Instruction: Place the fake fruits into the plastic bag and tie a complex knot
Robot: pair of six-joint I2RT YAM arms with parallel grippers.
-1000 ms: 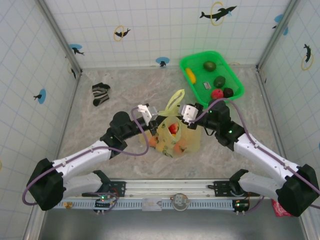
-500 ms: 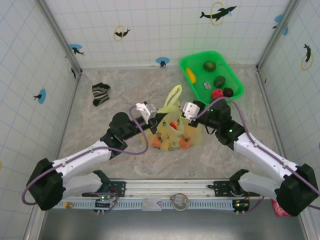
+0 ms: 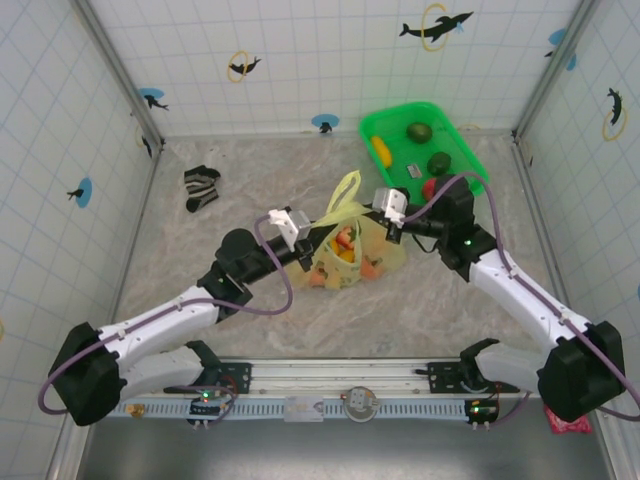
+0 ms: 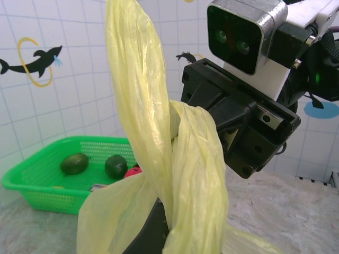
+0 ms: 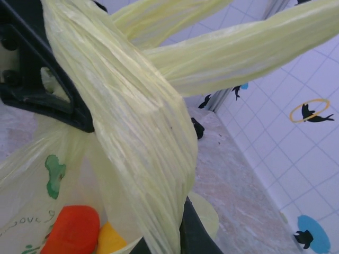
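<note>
Right gripper (image 3: 383, 222) has lifted slightly compared with a second ago. Its jaws were partly apart back then and are now clamped down on a strip of the plastic bag (image 3: 350, 252) handle. The bag got pulled along with it, so it sits a bit farther from the arm bases than before. It now looks bunched and stretched between the two arms rather than slumped on the table (image 3: 220, 300).

Left gripper (image 3: 315, 238) is on the bag's left side, jaws closed on the other handle strip. From the left wrist cam you can see the pale-yellow strips crossing and wrapping round each other, right in front of the right gripper's black body. The right wrist cam shows the same tangle from the other side, pulled taut. One handle loop (image 3: 346, 193) pokes out on the far side, between the two grippers.

Some of the fake fruits (image 3: 345, 242) are already inside the bag, with orange and red showing through the film near the middle of the table. Up close on the right wrist cam, an orange-red one and a yellow one sit just under the twist.

Over at the far right, the green basket (image 3: 398, 135) holds more fruit: a yellow one, two green ones, and a red one peeking out beside the right arm's cable. A striped sock (image 3: 200, 187) lies at the far left, well apart from everything.
</note>
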